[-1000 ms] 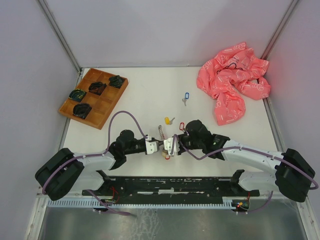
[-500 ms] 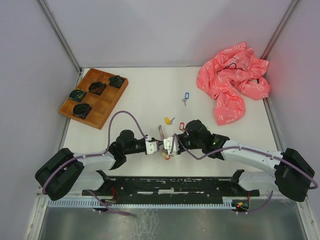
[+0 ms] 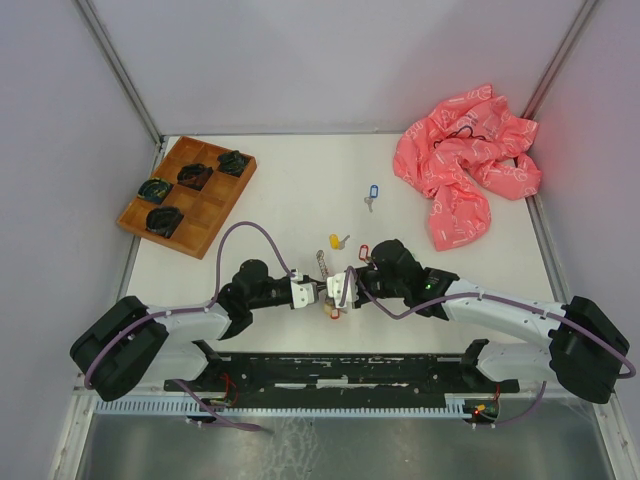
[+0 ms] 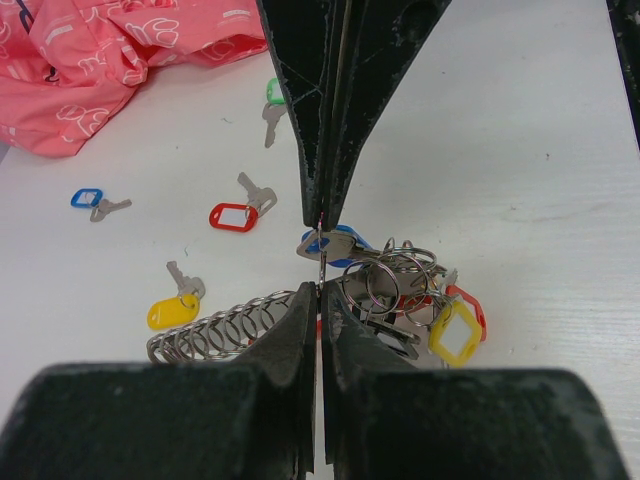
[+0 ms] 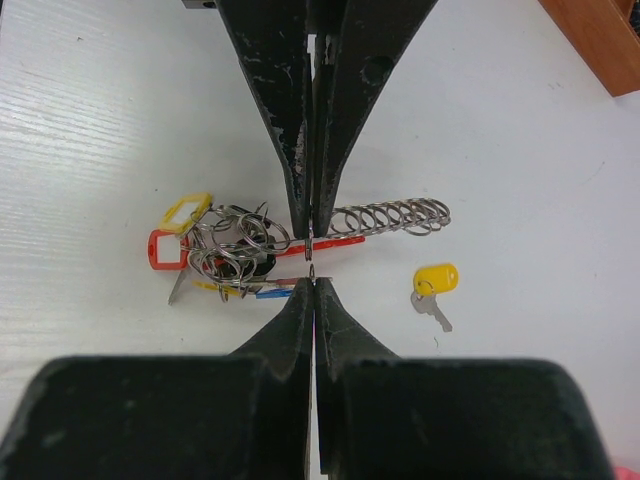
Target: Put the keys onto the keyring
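1. Our left tool [image 4: 321, 268] is closed, pinching a thin ring of the keyring [image 4: 385, 285].
2. Our right tool [image 5: 313, 262] pinches it too, facing the left.
3. A yellow-tagged key [image 5: 432, 283] lies on the counter [image 5: 520, 150] beside the right tool.

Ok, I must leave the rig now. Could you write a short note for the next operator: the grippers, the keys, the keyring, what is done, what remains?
Left gripper: shut. Right gripper: shut. They meet tip to tip, and both seem to pinch one thin ring of the keyring.
Keyring: the cluster lies on the table between the arms, with its coiled metal spring stretched out beside it.
Done: several tagged keys (yellow, red, blue) appear to be on the cluster already.
Left: four loose keys, the yellow-tag key, red-tag key, blue-tag key and green-tag key.
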Motion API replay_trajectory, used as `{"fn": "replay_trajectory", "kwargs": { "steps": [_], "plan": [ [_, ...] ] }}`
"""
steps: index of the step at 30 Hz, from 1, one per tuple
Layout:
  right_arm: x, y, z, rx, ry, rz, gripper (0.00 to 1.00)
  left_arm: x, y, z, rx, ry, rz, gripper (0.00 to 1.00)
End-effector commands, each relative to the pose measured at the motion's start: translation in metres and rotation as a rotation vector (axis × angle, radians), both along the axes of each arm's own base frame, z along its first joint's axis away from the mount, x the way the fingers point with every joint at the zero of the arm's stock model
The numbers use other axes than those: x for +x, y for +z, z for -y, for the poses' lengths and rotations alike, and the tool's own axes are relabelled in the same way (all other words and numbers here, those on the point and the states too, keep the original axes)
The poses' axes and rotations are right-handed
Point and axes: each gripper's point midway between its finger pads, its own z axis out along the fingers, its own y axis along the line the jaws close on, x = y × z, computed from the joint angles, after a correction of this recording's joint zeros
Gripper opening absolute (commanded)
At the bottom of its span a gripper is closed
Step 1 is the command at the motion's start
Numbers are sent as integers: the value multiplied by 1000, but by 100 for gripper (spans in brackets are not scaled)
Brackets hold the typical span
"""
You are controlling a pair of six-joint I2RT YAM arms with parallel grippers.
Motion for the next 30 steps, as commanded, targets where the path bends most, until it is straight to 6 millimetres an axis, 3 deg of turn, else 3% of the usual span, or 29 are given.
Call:
{"fn": "replay_trajectory", "kwargs": {
  "steps": [1,30],
  "plan": [
    [4,14,-5,37,-12,26,1,5,27,6,-62,-22,91,3],
    [-1,16,-15,70,25,-2,1,4,26,8,-61,-33,86,3]
  ]
}}
